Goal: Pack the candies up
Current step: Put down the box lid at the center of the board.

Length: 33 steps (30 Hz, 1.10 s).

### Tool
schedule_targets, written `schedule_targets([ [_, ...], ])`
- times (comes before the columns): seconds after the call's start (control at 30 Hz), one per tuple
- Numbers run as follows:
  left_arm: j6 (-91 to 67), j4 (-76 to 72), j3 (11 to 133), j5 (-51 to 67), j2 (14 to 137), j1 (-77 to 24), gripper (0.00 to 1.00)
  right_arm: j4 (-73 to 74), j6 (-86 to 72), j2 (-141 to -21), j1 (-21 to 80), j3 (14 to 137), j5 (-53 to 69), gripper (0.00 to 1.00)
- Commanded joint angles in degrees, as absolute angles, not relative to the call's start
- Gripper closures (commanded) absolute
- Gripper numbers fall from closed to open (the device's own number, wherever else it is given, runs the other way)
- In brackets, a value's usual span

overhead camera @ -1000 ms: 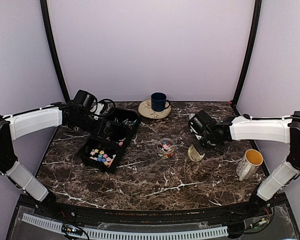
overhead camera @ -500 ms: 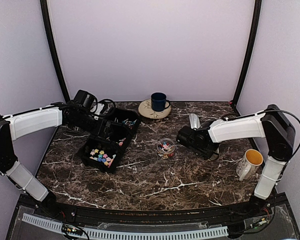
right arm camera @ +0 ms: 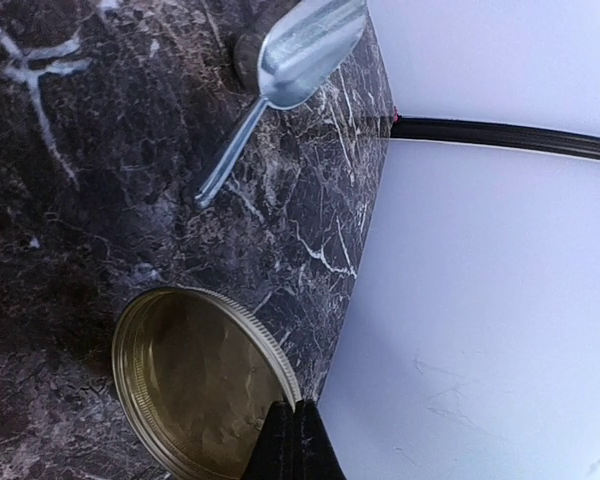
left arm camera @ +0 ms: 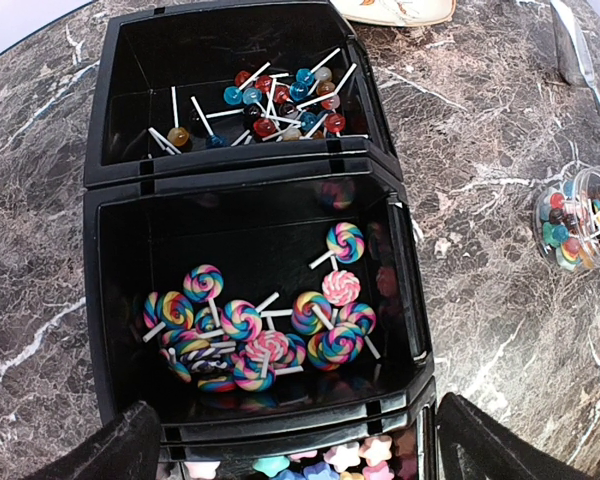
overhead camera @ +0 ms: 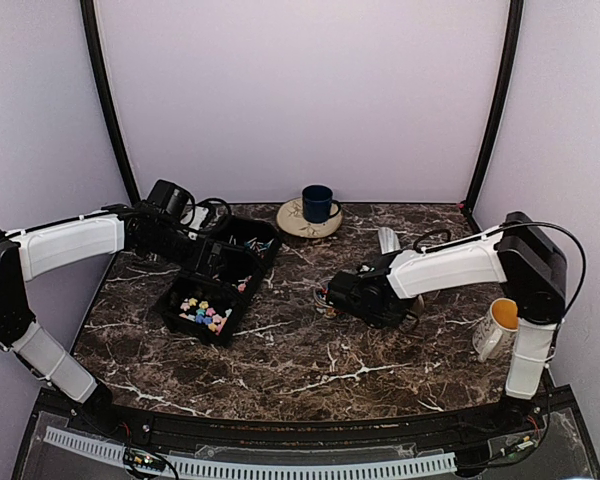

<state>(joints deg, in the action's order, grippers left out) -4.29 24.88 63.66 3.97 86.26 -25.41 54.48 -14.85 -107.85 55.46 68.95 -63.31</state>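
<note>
candies [left arm camera: 270,330] heaped in the sections of the black tray [left arm camera: 230,172], more in the clear jar [left arm camera: 578,218] beside it. left gripper [left arm camera: 310,460] spread wide above the tray; right gripper [right arm camera: 292,440] pinched shut on the rim of the gold lid [right arm camera: 195,390].

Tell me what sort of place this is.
Probably a robot lab booth: plain lilac walls enclose a marble-patterned table, a left arm and right arm are mounted at its near edge, and a black tray of candies sits staged.
</note>
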Motion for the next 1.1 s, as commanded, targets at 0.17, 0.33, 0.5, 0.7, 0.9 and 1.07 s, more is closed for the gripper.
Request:
schedule_targets([
  [0.17,-5.0,24.8,63.5,4.4,85.0,-25.7,0.01,59.1,-20.4,-114.0,59.6,71.4,-66.8,1.0],
  [0.33,-5.0,24.8,63.5,4.4,85.0,-25.7,0.01,58.9,-20.7,-114.6,61.0,72.7,-66.2,1.0],
  [0.5,-5.0,24.9,63.5,4.2,85.0,-25.7,0.01,58.6,-20.7,-115.7,62.2,73.5,-64.1,1.0],
  [0.7,-5.0,24.9,63.5,4.2,85.0,-25.6,0.01,57.6,-20.7,-116.8,63.7,74.8,-61.6,0.99],
  [0.9,-5.0,24.9,63.5,4.1,84.9,-25.6,0.01,55.7,-19.9,-116.2,64.4,75.1,-59.0,0.96],
  [1.07,-4.9,24.9,63.5,4.1,84.8,-25.6,0.01,52.8,-18.1,-114.2,64.5,74.1,-56.6,0.93],
])
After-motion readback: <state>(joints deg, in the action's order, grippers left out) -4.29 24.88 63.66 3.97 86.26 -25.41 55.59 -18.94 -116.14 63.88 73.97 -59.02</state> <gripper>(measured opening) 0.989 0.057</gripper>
